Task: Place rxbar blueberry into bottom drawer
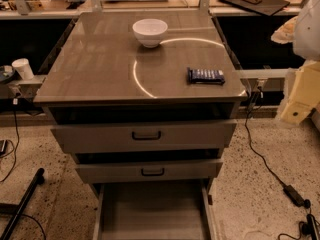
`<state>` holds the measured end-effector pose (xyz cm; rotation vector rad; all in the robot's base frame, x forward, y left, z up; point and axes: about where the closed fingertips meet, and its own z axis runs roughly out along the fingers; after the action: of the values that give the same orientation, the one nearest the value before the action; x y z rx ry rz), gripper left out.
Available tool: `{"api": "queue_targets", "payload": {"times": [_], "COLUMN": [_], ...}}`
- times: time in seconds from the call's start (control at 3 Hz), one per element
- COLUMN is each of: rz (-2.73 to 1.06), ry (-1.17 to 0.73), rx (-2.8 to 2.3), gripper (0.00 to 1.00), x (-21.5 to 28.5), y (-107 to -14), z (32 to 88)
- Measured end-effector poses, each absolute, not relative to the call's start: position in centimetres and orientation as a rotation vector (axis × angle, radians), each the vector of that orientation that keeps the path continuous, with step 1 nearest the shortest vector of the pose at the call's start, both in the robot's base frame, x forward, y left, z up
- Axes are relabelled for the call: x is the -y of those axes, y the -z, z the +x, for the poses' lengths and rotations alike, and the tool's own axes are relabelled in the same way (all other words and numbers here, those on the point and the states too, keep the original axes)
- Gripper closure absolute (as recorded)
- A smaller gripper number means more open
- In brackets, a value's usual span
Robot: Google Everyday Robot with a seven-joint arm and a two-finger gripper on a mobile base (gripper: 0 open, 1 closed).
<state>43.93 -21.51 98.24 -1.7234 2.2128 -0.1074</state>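
The rxbar blueberry (206, 75), a dark navy bar with pale print, lies flat on the right side of the cabinet top (100, 69), near its front edge. The bottom drawer (150, 209) is pulled out below the two upper drawers. Its flat grey floor shows nothing on it. My gripper is in view, open. It and pale parts of my arm (302, 91) show at the right edge, beside the cabinet and about level with its top, apart from the bar.
A white bowl (150, 31) stands at the back middle of the cabinet top. The two upper drawers (145, 134) with black handles stand slightly out. A paper cup (22, 68) sits on a ledge at the left. A cable (270, 169) crosses the floor on the right and a black pole (20, 204) lies at lower left.
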Motion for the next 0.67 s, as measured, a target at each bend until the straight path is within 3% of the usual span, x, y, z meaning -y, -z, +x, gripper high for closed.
{"api": "queue_targets", "payload": {"times": [0.67], "rz": [-1.717], "ry": [0.063], "rx": [-2.172], "gripper": [0.00], "x": [21.04], "y": [-97.83], "z": [44.58]}}
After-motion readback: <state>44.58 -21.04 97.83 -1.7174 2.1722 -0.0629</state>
